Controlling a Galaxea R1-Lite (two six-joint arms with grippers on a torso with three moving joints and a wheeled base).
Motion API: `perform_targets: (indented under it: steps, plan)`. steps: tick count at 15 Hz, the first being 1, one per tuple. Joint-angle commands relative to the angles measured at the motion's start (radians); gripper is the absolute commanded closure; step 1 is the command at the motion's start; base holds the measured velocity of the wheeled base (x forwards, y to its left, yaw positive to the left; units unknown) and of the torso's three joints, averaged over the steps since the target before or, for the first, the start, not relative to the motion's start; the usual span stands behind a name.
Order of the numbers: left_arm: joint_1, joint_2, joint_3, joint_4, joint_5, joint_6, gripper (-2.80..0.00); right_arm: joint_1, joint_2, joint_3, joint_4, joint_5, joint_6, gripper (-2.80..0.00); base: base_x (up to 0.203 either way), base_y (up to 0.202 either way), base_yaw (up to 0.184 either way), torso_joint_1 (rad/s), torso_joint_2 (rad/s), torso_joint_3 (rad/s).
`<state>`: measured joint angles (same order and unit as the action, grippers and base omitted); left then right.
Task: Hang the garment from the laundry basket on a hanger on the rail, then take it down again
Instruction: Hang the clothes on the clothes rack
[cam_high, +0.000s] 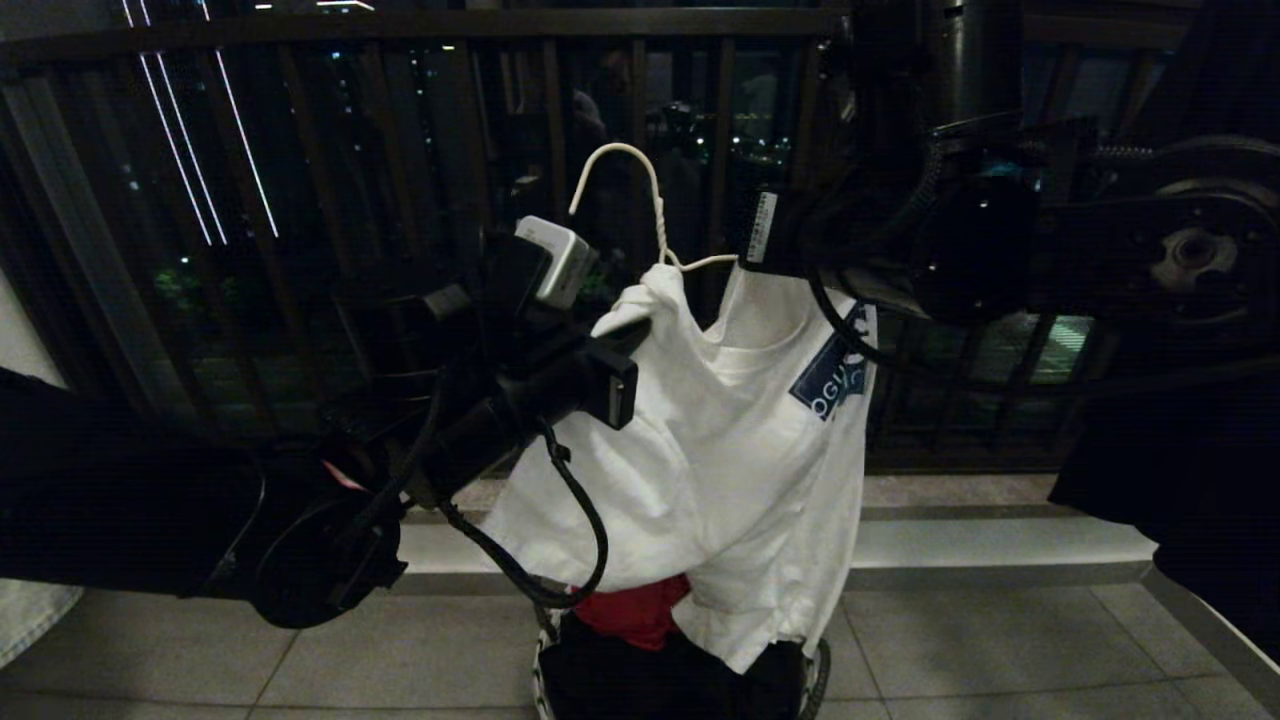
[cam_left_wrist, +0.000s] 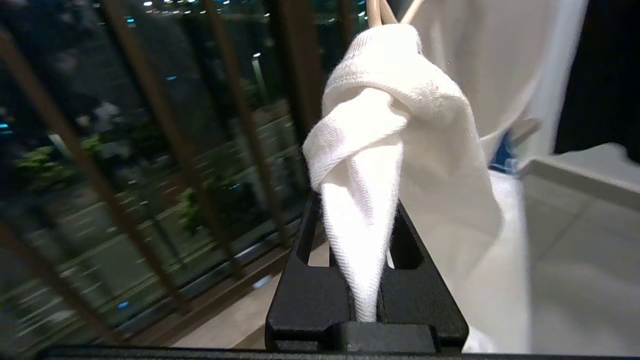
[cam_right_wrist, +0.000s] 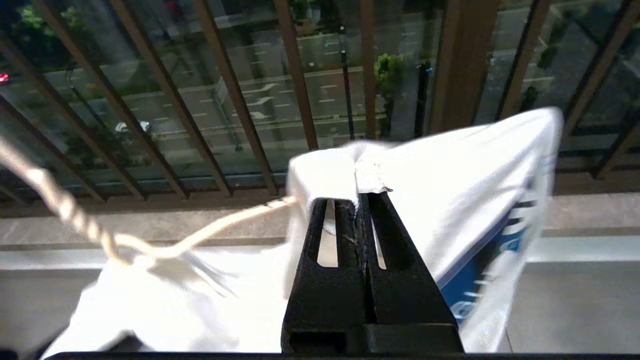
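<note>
The garment (cam_high: 720, 450), a white T-shirt with a blue logo (cam_high: 830, 375), hangs in the air above the laundry basket (cam_high: 818, 685). The white wire hanger (cam_high: 657, 215) sits inside its neck, and its hook points up and rests on nothing. My left gripper (cam_high: 635, 335) is shut on a bunched fold of one shoulder; in the left wrist view the left gripper (cam_left_wrist: 356, 207) pinches that fold of the garment (cam_left_wrist: 400, 100). My right gripper (cam_high: 758, 258) is shut on the other shoulder, and the right gripper (cam_right_wrist: 361, 197) pinches the cloth's edge beside the hanger's wire arm (cam_right_wrist: 225, 226). The rail is out of view.
A red cloth (cam_high: 635, 610) and a black garment (cam_high: 650, 685) lie in the basket under the shirt's hem. The dark barred balcony railing (cam_high: 400, 200) stands close behind. A pale raised step (cam_high: 950, 550) runs along its foot, above the tiled floor (cam_high: 400, 660).
</note>
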<state>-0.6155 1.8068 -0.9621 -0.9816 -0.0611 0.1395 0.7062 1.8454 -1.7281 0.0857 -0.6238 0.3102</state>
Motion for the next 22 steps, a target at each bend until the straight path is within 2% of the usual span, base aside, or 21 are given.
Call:
perform_targets:
  steps: [1,4,7,12,19,22]
  plan:
    - [0.005,-0.002,0.002,0.01,0.0,0.012,0.0,-0.015,-0.034,-0.01,0.034,-0.005,0.003,0.0,0.0,0.0,0.0,0.0,0.0,0.0]
    - [0.008,-0.028,0.002,0.087,0.0,0.018,0.0,-0.062,-0.022,-0.045,0.055,-0.008,0.0,0.0,0.0,0.0,0.0,0.0,0.0,0.0]
    - [0.017,-0.033,0.002,0.096,0.0,0.042,0.0,-0.108,0.011,-0.096,0.133,-0.007,0.0,0.0,0.0,0.0,0.0,0.0,0.0,0.0]
    - [0.026,-0.029,-0.001,0.096,0.003,0.06,0.0,-0.104,0.013,-0.12,0.249,0.009,0.0,0.0,0.0,0.0,0.0,0.0,0.0,0.0]
    - [0.028,-0.02,-0.007,0.089,0.024,0.077,0.0,0.034,0.027,-0.21,0.447,0.102,0.021,0.0,0.0,0.0,0.0,0.0,0.0,0.0]
    - [0.026,-0.023,-0.007,0.086,0.024,0.077,0.0,0.061,0.044,-0.219,0.457,0.142,0.023,0.0,0.0,0.0,0.0,0.0,0.0,0.0]
